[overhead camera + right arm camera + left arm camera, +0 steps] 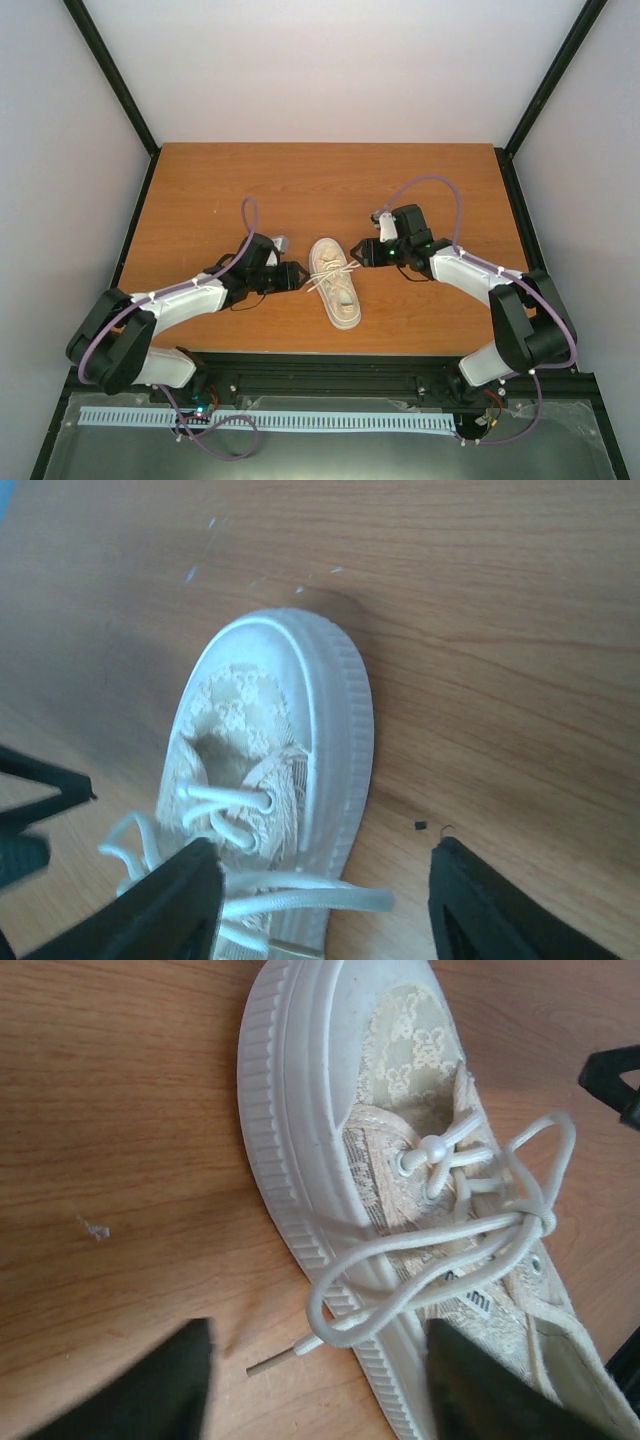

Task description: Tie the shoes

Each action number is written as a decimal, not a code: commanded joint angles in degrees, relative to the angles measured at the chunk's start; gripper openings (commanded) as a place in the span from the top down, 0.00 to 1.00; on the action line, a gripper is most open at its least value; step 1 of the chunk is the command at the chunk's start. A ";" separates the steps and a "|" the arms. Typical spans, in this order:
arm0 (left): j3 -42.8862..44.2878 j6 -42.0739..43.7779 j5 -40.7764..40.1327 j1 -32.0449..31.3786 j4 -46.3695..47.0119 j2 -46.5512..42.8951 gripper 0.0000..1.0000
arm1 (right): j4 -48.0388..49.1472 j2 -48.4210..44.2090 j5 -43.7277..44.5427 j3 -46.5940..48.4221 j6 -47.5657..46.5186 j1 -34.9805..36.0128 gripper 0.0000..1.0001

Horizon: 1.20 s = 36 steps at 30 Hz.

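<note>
Status: cream sneaker (337,290) sits sole-down on the counter (200,190), toe pointing away from the arm bases, with the counter's near edge just behind its heel. The left tool (297,277) is just beside the sneaker's left flank at lace level. The right tool (358,252) is just off its right side, nearer the toe.

Progress, my read: bow looks tied. The knot (541,1220) sits over the sneaker's tongue w/ two loops coming out of it. Left loop (335,1310) drapes over the left sole edge, right loop (548,1135) arches toward the sneaker's right side. One lace tip (268,1364) lies on the wood just left of the sole.

Both tools are open, fingers apart, nothing pinched.
- Left fingers (160,1390) straddle the left loop w/o touching it, afaict.
- Right fingers (170,910) straddle a flat lace strand (310,902). It's close to one pad, can't tell if it's touching.

Left to do: prob just back off and check the knot is snug. It looks loose-ish and the loops are uneven.

View diffs:
- Top cam gives the layout, both arms vs sneaker, but the laces are a pale tangle there and no knot is readable.
- Left wrist cam is the only one showing the knot + both loops.
- Right wrist cam shows the toe cap (270,640) and the first lace rows, and the knot is cut off at frame bottom.
</note>
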 commanded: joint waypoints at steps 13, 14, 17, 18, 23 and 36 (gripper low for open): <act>8.84 6.58 -1.67 1.97 -8.35 -3.56 0.00 | -4.14 -7.31 5.08 -1.37 -2.71 -0.92 0.03; 9.38 6.88 -0.50 3.45 -7.99 -3.21 0.00 | -4.53 -7.88 5.57 -1.39 -2.85 -1.55 0.00; 10.87 8.27 2.53 9.49 -6.85 -1.67 0.00 | -5.09 -8.75 5.15 -1.11 -3.75 -4.96 0.00; 11.39 8.62 3.46 11.67 -6.80 -0.93 0.00 | -5.14 -8.84 4.83 -0.94 -4.09 -6.39 0.00; 12.47 8.96 9.36 26.79 -3.85 1.02 0.00 | -4.50 -9.61 4.37 -0.13 -5.38 -16.76 0.00; -0.83 13.11 -14.98 51.89 11.28 -10.65 0.00 | 20.94 -25.41 28.19 -18.57 -2.70 -31.92 0.00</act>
